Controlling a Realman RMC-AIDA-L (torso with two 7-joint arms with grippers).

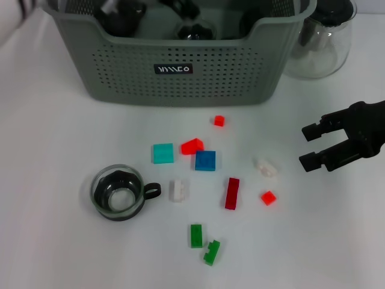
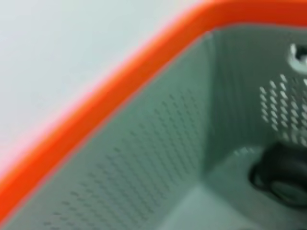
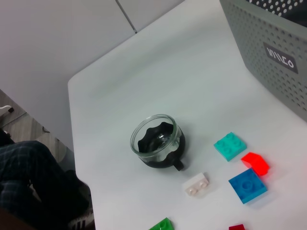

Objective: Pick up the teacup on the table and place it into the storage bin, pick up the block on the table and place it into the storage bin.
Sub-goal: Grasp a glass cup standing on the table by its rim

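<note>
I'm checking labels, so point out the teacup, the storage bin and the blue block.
teacup [image 1: 118,192]: head view, glass bowl.
storage bin [image 1: 180,81]: head view, perforated front wall.
blue block [image 1: 205,161]: head view, top face.

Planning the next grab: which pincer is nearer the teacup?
Probably right. The right pincer hovers open across the scattered blocks from the teacup; the left one is out of head view, its camera over the storage bin.
</note>
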